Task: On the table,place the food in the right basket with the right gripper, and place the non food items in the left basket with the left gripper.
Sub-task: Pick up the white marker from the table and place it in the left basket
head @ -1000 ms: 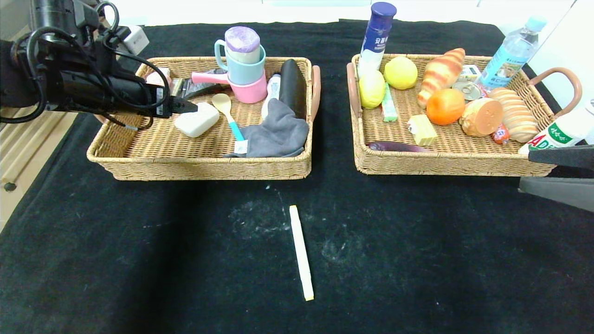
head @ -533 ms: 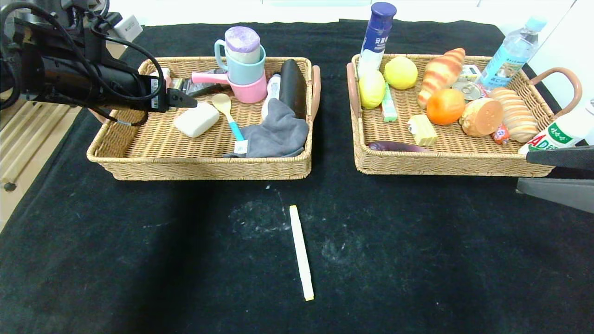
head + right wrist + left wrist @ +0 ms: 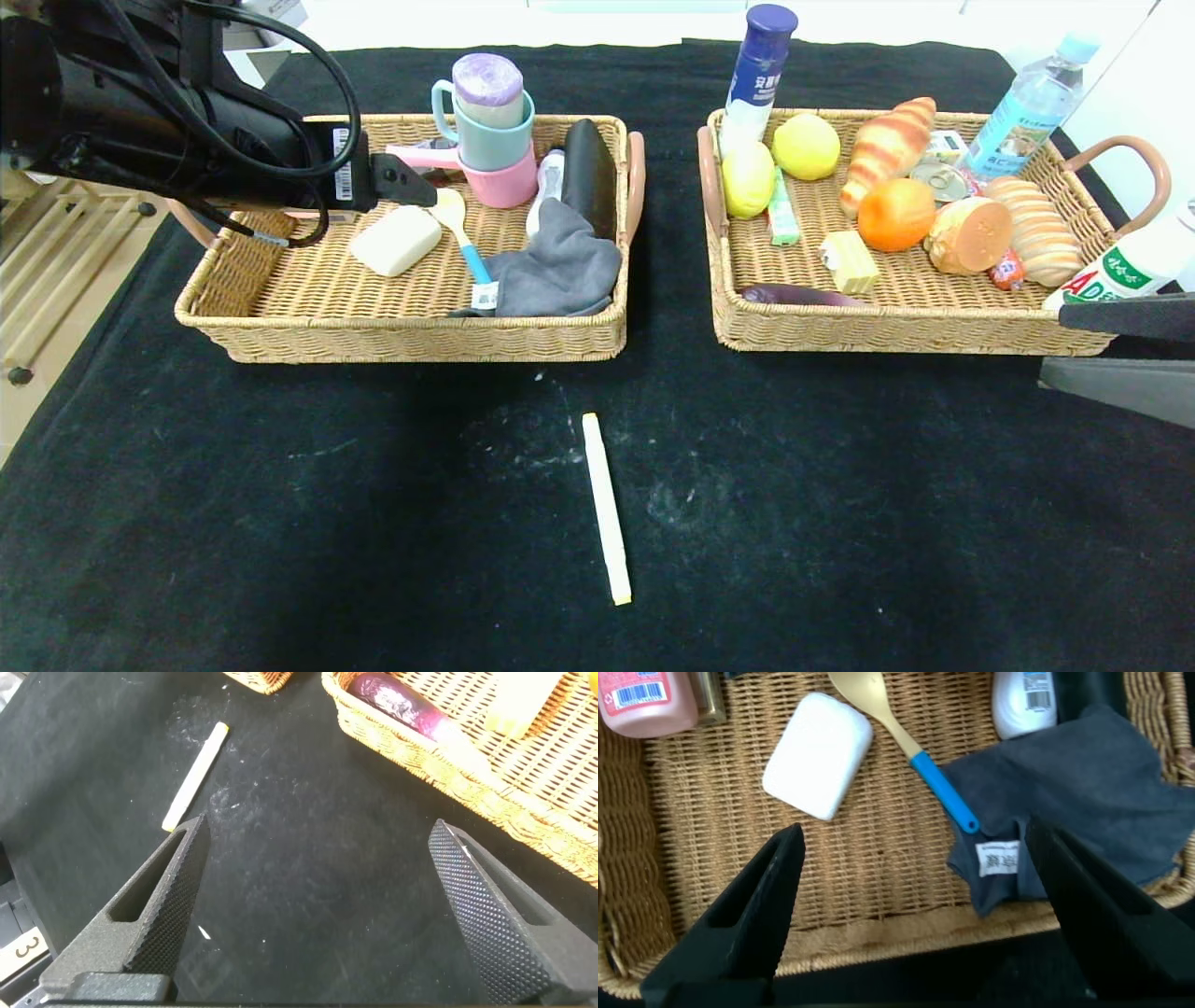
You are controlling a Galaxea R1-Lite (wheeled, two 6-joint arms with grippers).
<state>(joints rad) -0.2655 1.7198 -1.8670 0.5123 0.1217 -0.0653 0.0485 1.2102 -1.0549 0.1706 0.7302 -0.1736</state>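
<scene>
The left gripper point(image 3: 910, 905) hangs over the left basket point(image 3: 280, 313) with its jaws spread wide and nothing between them; below it lie a white soap bar point(image 3: 818, 754), a blue-handled spoon point(image 3: 915, 751) and a grey cloth point(image 3: 1074, 812). In the head view, stacked blue and pink cups point(image 3: 495, 140) stand at the back of this basket. The right gripper point(image 3: 318, 905) sits low at the bench's right edge, just beside the right basket point(image 3: 896, 327), jaws likewise spread and empty. That basket holds lemons point(image 3: 808, 145), a croissant point(image 3: 887, 140), an orange point(image 3: 894, 213), bread point(image 3: 1036, 229) and bottles. One item lies outside both baskets: a pale yellow stick point(image 3: 607, 509), flat on the black bench point(image 3: 280, 523) in front of the gap between them, well apart from either gripper.
</scene>
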